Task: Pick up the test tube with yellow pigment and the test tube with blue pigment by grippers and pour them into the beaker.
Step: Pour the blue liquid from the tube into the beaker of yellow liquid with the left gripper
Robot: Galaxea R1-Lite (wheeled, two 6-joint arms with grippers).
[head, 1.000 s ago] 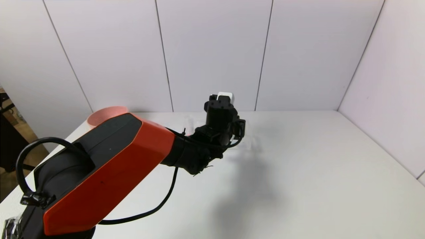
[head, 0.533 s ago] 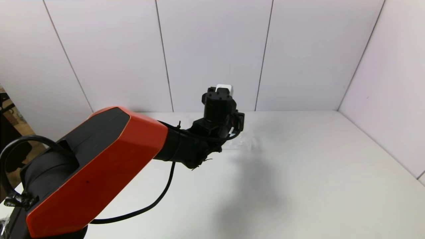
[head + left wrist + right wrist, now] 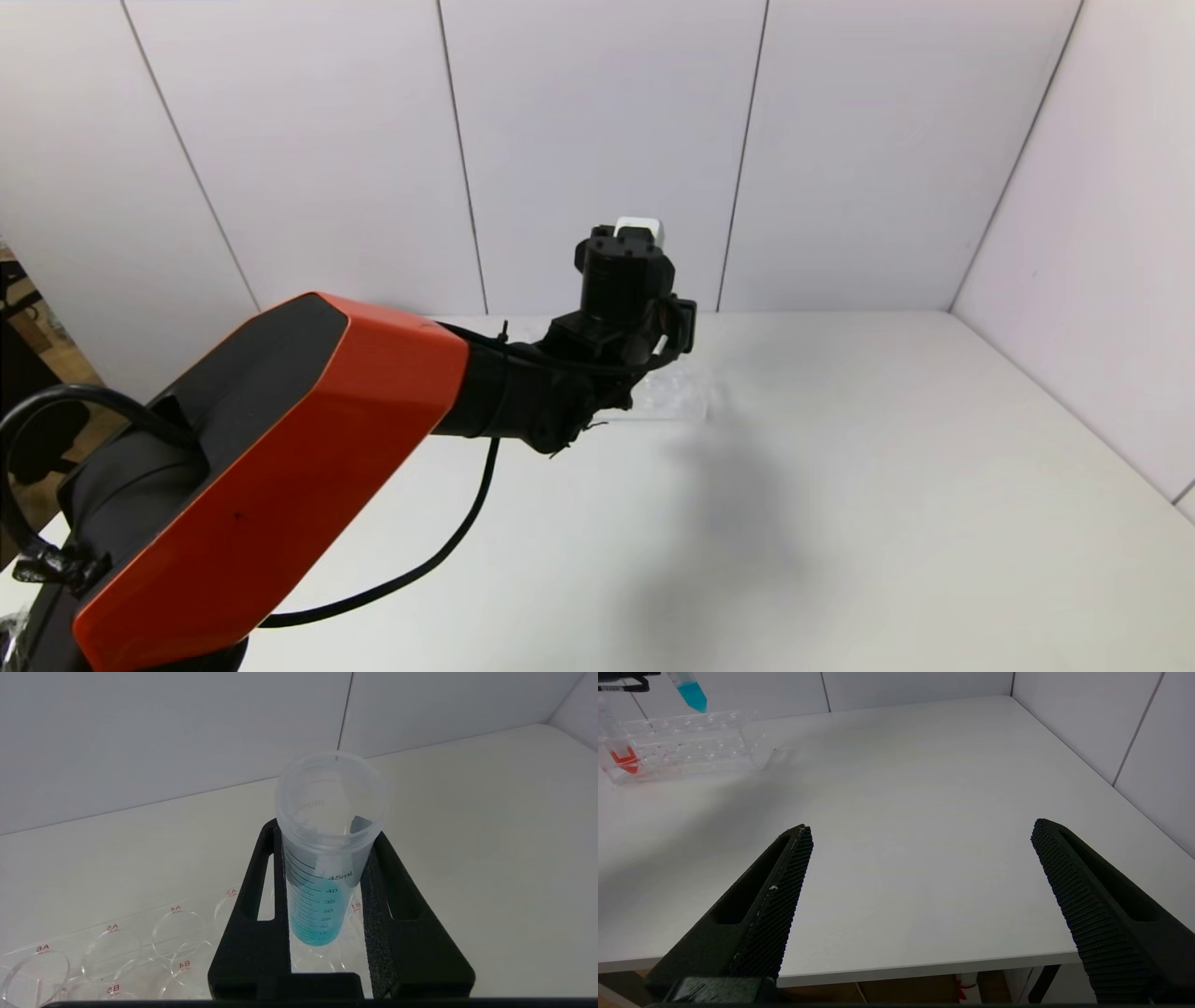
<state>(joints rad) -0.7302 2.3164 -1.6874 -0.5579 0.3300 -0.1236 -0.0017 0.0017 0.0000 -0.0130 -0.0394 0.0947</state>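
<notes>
My left gripper [image 3: 325, 830] is shut on the test tube with blue pigment [image 3: 322, 868], gripping it near its open top. The tube hangs upright above the clear many-holed rack [image 3: 117, 947], clear of the holes. In the right wrist view its blue tip [image 3: 692, 697] shows above the rack [image 3: 691, 742]. In the head view the left wrist [image 3: 624, 289] hides the tube and the jaws. My right gripper [image 3: 920, 826] is open and empty, low over the table's front edge. The test tube with yellow pigment and the beaker are out of view.
A tube with red liquid [image 3: 623, 758] stands at one end of the rack. The rack [image 3: 686, 397] sits at the back middle of the white table [image 3: 887, 485]. Walls close the back and the right side. My orange left upper arm [image 3: 280, 467] blocks the table's left.
My left wrist has risen and shifted slightly right above the rack. The orange upper arm has lifted and now covers the pink bowl at the back left.
</notes>
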